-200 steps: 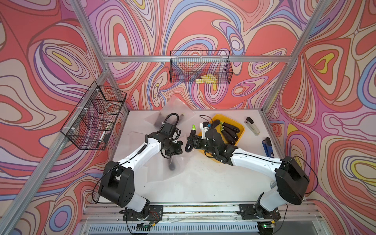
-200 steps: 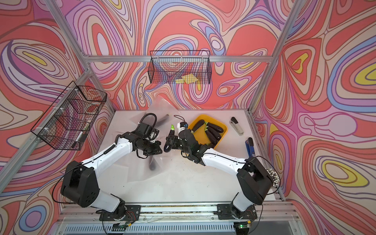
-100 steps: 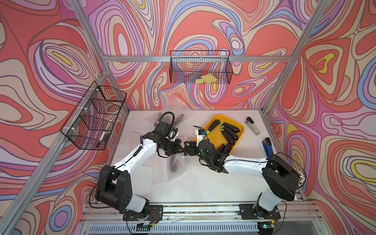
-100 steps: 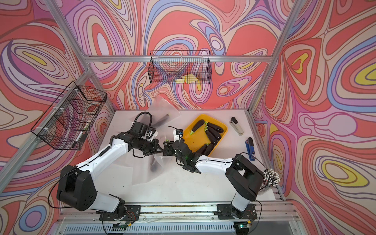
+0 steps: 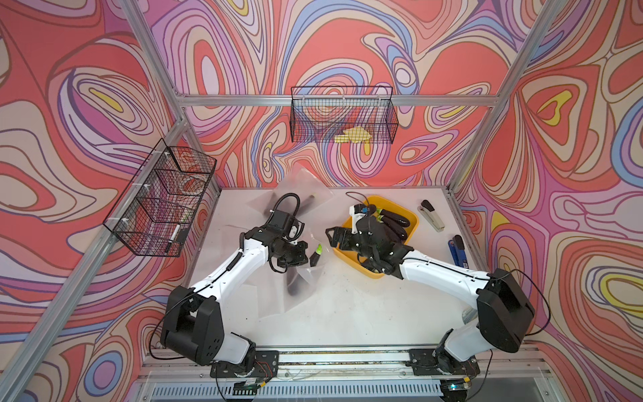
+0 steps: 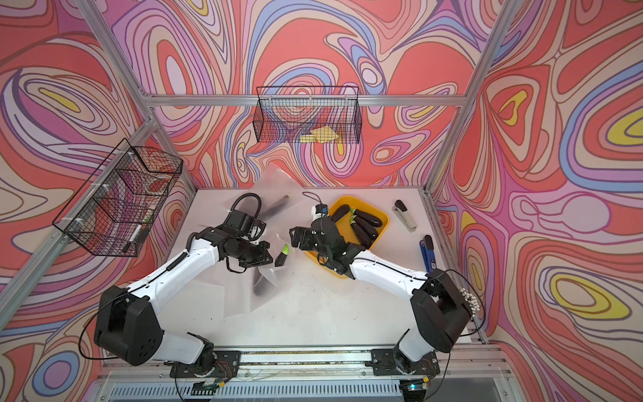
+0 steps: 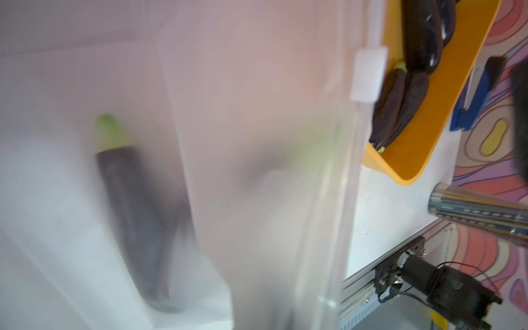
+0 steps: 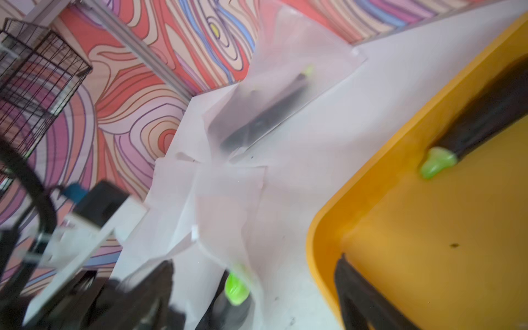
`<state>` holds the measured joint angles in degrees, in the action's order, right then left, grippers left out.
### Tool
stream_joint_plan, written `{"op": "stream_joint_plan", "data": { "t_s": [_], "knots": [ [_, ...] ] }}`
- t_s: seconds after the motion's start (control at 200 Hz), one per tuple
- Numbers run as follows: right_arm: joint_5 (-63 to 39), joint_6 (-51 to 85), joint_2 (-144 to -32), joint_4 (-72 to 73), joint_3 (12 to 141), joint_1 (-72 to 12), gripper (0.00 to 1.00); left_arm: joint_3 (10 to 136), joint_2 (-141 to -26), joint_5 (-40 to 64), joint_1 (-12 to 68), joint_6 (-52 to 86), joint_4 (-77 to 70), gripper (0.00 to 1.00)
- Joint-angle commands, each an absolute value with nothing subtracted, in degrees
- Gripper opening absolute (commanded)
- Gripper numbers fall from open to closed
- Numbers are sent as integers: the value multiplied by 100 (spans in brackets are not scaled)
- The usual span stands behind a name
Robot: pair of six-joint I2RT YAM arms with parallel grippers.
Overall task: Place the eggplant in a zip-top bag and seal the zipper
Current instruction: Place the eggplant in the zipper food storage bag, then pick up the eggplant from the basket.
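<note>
Left pincer [image 5: 303,257] clamped on zip-top bag [image 5: 308,282] rim, mid-table. Eggplant [image 5: 315,258] in bag, green stem at its mouth. Right pincer [image 5: 330,237] spread apart, empty, just right of bag, beside yellow tray [image 5: 351,259].

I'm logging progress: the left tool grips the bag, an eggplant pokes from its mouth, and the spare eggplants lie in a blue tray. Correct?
One slip: the tray under the spare eggplants is yellow, not blue; both top views show it. The left tool does grip the bag, eggplant poking from its mouth.
</note>
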<state>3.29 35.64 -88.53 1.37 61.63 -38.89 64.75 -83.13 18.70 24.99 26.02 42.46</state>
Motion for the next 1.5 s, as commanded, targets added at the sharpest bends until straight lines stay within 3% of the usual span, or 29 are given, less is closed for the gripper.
{"op": "stream_joint_plan", "data": {
  "t_s": [0.0, 0.125, 0.361, 0.546, 0.696, 0.816, 0.942, 1.302, 1.497],
  "knots": [
    [66, 3134, -8654, -378, 5981, -3445, 98, 6500, -8330, 529, 2769, 2255, 4557, 0],
    [-136, 3624, -8834, 201, 5616, -2745, 98, 6021, -8008, 1020, 2614, 2489, 3863, 0],
    [-588, 4114, -10570, 158, 6625, -1836, 75, 6275, -8213, 760, 2526, 2307, 4192, 0],
    [-750, 4178, -11601, 270, 7393, -1583, 61, 6285, -8206, 863, 2458, 2298, 4144, 0],
    [-764, 4380, -12030, 468, 7681, -1529, 61, 6331, -8253, 1094, 2447, 2247, 4111, 0],
    [-799, 4529, -12275, 650, 7825, -1512, 63, 6238, -8295, 1872, 2447, 1935, 3919, 0],
    [-843, 4680, -12510, 727, 8001, -1503, 61, 6229, -8341, 1702, 2452, 1952, 4005, 0],
    [-976, 4988, -12689, 1294, 7888, -1494, 33, 6246, -8223, 1631, 2426, 1942, 4117, 0],
    [-944, 4634, -11912, 1230, 7456, -1494, 32, 6278, -8215, 1608, 2335, 1978, 4119, 0]
  ]
}}
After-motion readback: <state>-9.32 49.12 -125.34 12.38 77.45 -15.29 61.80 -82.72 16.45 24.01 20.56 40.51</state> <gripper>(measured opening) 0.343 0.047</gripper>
